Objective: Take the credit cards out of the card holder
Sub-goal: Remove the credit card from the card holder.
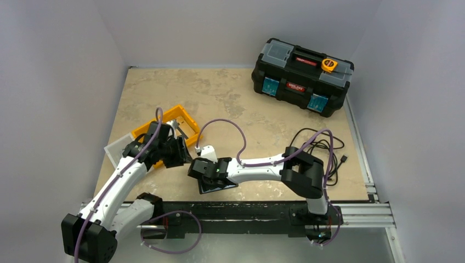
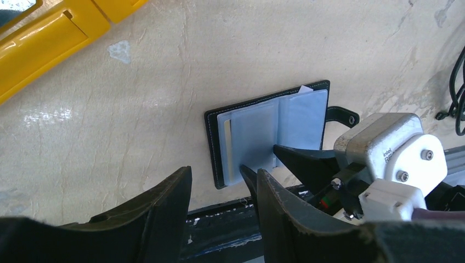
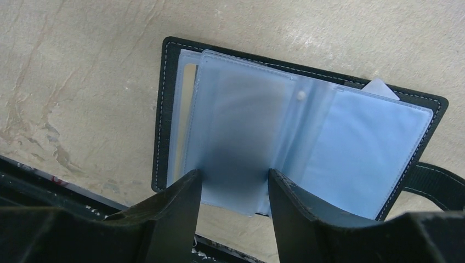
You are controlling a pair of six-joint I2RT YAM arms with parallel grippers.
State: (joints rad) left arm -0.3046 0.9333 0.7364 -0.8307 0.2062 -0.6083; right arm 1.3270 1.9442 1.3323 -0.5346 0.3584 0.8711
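Plain grey walls (image 1: 219,27) close in a beige, marbled table (image 1: 230,93), scuffed and mottled. Just beyond the left pincer (image 2: 222,178) sits a glossy yellow plastic bin (image 1: 175,118) with square walls. That pincer hangs with its black jaws apart and nothing between them. Right in front of it, near the table's front edge, the card holder (image 2: 268,131) lies open and flat. It is black with pale stitching, with cloudy blue plastic sleeves (image 3: 241,115) fanned inside. A white corner (image 3: 381,87) pokes out at its far side, and a strap (image 3: 438,183) trails off to the right.

The right pincer (image 3: 233,172) stands over the holder's near edge. Its jaws are parted and the tips are at a sleeve, clamping nothing that I can see. Beyond it to the right a black cable (image 1: 321,145) lies coiled, and further back sits a boxy black toolbox (image 1: 301,76).
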